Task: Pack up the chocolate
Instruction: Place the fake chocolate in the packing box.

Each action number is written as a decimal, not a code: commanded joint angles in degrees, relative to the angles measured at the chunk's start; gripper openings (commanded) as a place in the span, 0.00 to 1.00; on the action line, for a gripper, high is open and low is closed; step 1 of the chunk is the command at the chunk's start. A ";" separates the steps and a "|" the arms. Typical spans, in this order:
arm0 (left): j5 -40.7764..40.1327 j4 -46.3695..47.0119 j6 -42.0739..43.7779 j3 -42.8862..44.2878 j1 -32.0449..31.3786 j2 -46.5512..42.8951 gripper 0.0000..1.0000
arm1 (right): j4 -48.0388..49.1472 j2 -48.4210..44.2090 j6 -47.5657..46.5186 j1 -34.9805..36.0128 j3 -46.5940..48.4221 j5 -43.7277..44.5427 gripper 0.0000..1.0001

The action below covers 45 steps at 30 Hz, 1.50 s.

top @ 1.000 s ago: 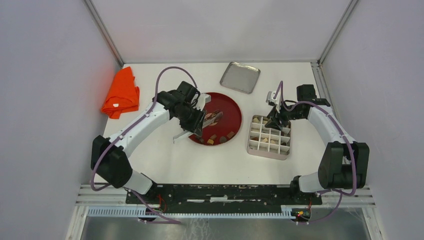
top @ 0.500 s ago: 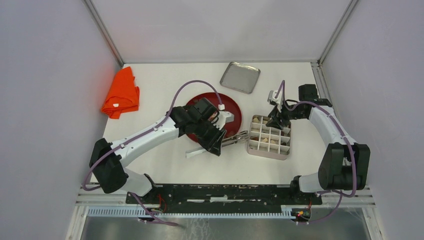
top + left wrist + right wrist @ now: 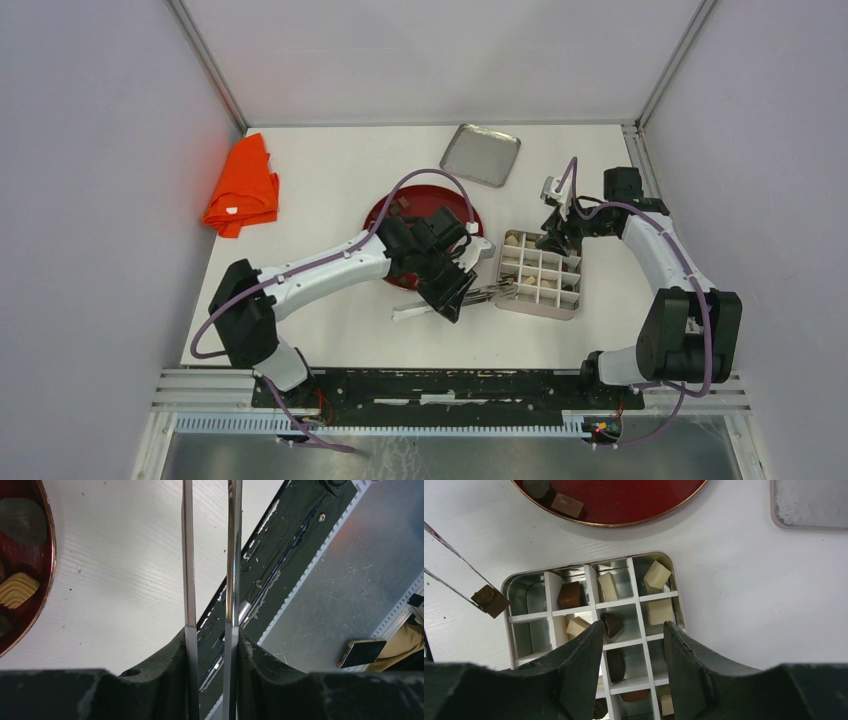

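Note:
My left gripper [image 3: 450,290] [image 3: 211,632] is shut on metal tweezers [image 3: 492,292] [image 3: 188,555]. The tweezer tips pinch a dark brown chocolate [image 3: 490,601] just above the left edge of the divided box [image 3: 503,296] [image 3: 505,587]. Several compartments hold cream and brown chocolate pieces, such as a cream one [image 3: 657,574] and a brown one [image 3: 570,595]. My right gripper [image 3: 553,235] [image 3: 632,625] hangs open over the box's back edge, holding nothing. More chocolate lies on the red plate [image 3: 400,208] [image 3: 624,500] [image 3: 35,560], including a brown square [image 3: 566,504] and a tan ridged piece [image 3: 17,590].
A metal lid [image 3: 481,154] [image 3: 811,502] lies behind the box and plate. An orange cloth [image 3: 243,186] sits at the far left. The black base rail [image 3: 450,385] runs along the near edge. Enclosure walls close in on both sides.
My left arm has swung right from the red plate to the box's left edge, carrying the tweezers. The right gripper has barely moved above the box.

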 commanded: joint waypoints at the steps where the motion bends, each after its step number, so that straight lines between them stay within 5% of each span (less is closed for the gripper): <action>1: -1.21 0.44 -1.79 4.05 -0.69 1.01 0.06 | 0.97 -1.61 0.30 -0.15 0.75 -1.21 0.54; 19: -3.99 -3.30 -0.12 7.03 -1.49 4.30 0.35 | 0.17 -1.56 -0.52 -0.14 0.98 -1.29 0.54; 29: -4.79 -4.96 0.52 8.99 -1.51 5.72 0.42 | -0.15 -1.59 -1.06 -0.14 1.06 -1.21 0.54; 45: -3.37 0.03 -2.54 8.82 -1.09 1.44 0.39 | -0.58 -1.59 -1.44 -0.14 1.15 -1.37 0.54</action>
